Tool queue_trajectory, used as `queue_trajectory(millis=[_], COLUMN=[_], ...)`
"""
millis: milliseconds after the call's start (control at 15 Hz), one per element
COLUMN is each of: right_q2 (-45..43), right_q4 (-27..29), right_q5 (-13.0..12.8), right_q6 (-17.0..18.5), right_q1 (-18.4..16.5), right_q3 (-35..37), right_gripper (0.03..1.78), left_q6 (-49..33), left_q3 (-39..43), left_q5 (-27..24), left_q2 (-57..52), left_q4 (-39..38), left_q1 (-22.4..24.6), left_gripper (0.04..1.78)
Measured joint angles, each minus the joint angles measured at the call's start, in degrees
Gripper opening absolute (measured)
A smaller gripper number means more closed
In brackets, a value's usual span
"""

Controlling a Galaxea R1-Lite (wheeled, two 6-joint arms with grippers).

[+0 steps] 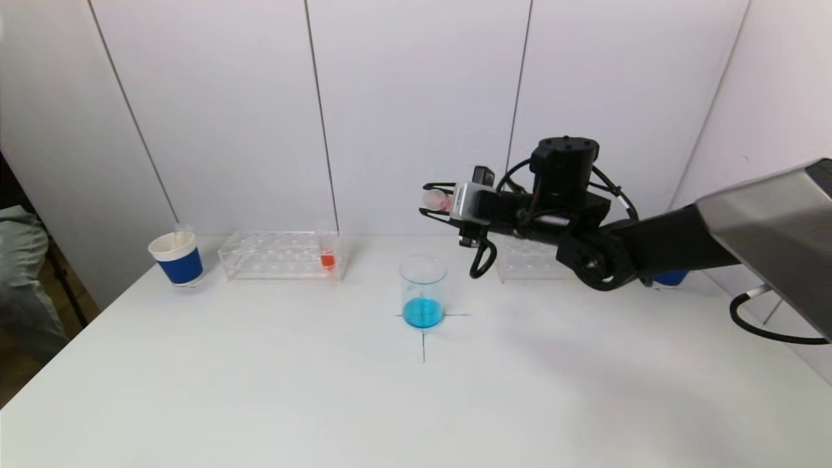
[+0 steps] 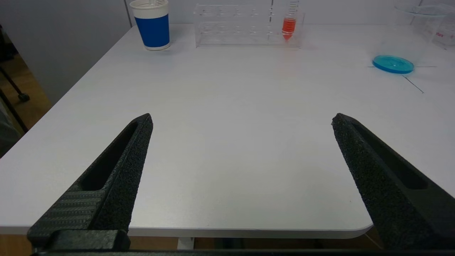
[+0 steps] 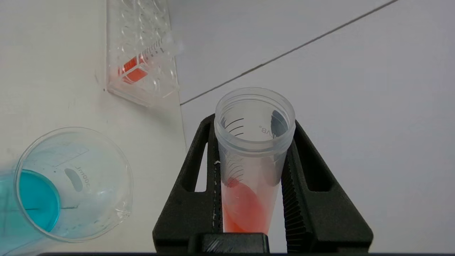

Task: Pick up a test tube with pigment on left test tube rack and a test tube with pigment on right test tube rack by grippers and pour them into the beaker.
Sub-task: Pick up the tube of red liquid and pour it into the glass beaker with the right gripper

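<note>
- The right gripper (image 1: 434, 203), right of centre in the head view, is clamping a tube (image 3: 253, 156) of red pigment, tipped nearly on its side, mouth pointing frame-left.
- The tube's mouth is hanging above and slightly right of the beaker (image 1: 423, 290), which is holding blue liquid at centre frame; tilting further from here is risking a spill onto the table (image 1: 260, 390) beside the rim.
- The tube could be slipping if the grip is loosening while rotating.
- The left gripper (image 2: 241, 121) is waiting wide open and empty over the table's near edge, while another red tube (image 1: 327, 255) is standing in the left rack (image 1: 279, 255), upper left of centre.
</note>
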Motion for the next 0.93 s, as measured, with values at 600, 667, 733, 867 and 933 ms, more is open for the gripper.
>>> queue_trajectory(millis=[600,667,733,867,933], right_q2=[2.3,2.47,2.67,3.3,3.69], right_q4=[-0.05,-0.29,-0.29,-0.88,-1.07], right_q5=[1.63,1.46,1.3,1.02,0.96], right_q6=[-10.42,-12.18,-13.47,-14.12,-14.34], right_q1=[-0.13,-0.2,-0.3,-0.59,-0.66], right_q3=[0.85,0.91,1.0,1.07,1.05], right_gripper=[0.53,0.53,0.53,0.53,0.53], left_q6=[-0.02,-0.02,0.02,0.02,0.0], left_q3=[0.0,0.0,0.0,0.0,0.0], left_q5=[-0.02,0.0,-0.02,-0.02,-0.02], left_q2=[0.0,0.0,0.0,0.0,0.0], left_q4=[0.0,0.0,0.0,0.0,0.0], left_q1=[0.0,0.0,0.0,0.0,0.0], left_gripper=[1.76,1.76,1.76,1.76,1.76])
